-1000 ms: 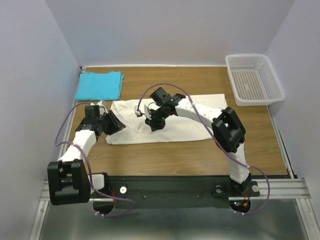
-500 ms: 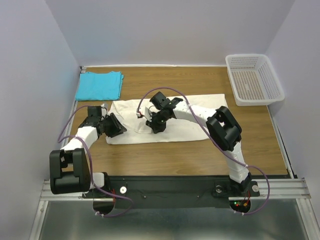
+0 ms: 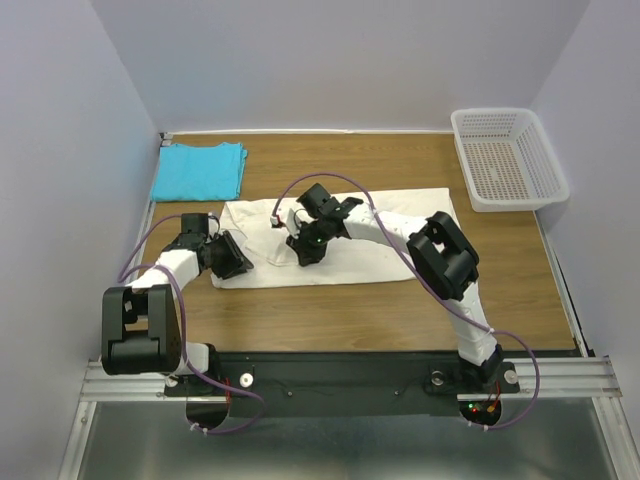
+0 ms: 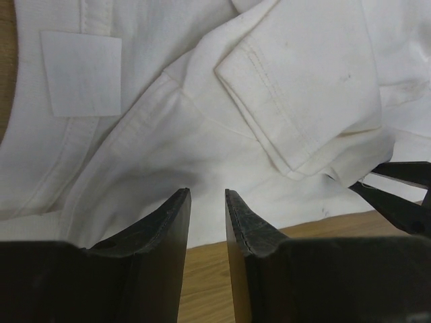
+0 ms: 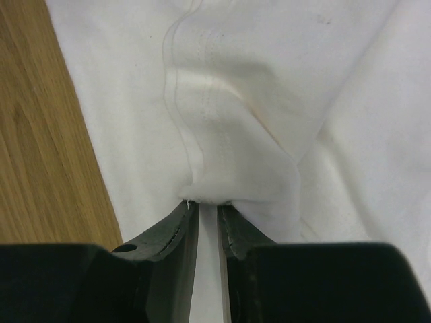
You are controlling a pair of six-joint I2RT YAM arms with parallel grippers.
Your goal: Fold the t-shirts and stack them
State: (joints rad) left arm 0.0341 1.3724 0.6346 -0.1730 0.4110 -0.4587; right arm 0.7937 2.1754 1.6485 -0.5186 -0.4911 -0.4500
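Spanning the scene from the arm bases to the back wall, the wooden worktop (image 3: 330, 305) carries everything. The cream-white t-shirt (image 3: 360, 268) lies spread across its middle, mostly flat, with its left end rumpled under the two arms. The turquoise t-shirt (image 3: 200, 170) sits folded in the far left corner, well apart from the cream one. A white mesh basket (image 3: 515, 202) stands at the far right corner, clear of both shirts.

The right arm reaches leftward over the cream shirt, and the right end effector (image 5: 202, 205) is clamped on a raised pinch of that shirt's hemmed cloth, which bunches up just beyond the fingertips and shows white in the narrow gap between them. The left end effector (image 4: 207, 195) sits low at the shirt's near left edge, its jaws a little apart with bare wood visible between them and no cloth held; the tips stand just short of the fabric.

In the left wrist view a short sleeve (image 4: 303, 87) lies doubled back over the shirt body, and a small square label (image 4: 81, 74) shows near the neckline.
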